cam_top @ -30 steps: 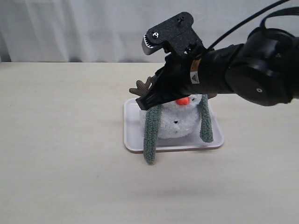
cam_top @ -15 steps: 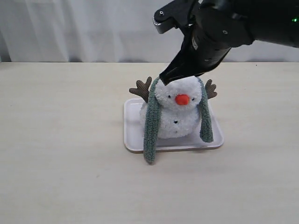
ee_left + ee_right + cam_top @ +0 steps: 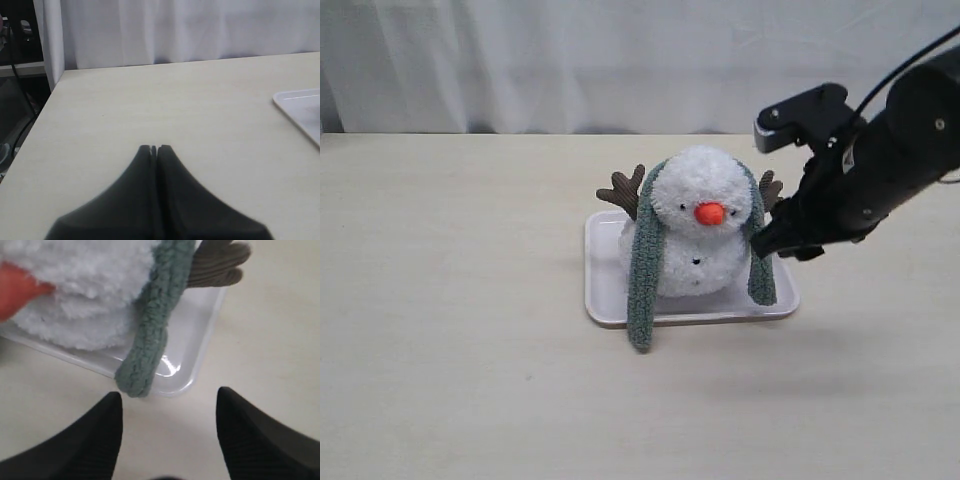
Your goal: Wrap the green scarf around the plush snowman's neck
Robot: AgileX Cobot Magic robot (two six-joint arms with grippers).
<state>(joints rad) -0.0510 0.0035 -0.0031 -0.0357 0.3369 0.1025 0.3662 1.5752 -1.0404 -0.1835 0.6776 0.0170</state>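
Right now the snowman stands upright on a white tray in the middle of the tabletop, facing the exterior camera with its orange nose showing. The green scarf passes behind the head, high up on both sides, and its two ends hang down in front, one on each side of the face and well apart from each other. On the left of the exterior view, the end drops past the tray's front rim and touches the tabletop. The other end stops on the tray, just inside its rim.

My right claw is released: its two black fingers stand wide apart with nothing between them. It hangs just beside the snowman on the right of the exterior view, close to the scarf's shorter end, and I cannot tell whether it touches the fleece there. From its wrist camera I look down on that rounded scarf end, the tray's corner and one brown twig arm.

My left claw is clenched, fingers pressed together and gripping nothing. It is held well above bare tabletop well off to the side, with only a corner of the tray in its view.
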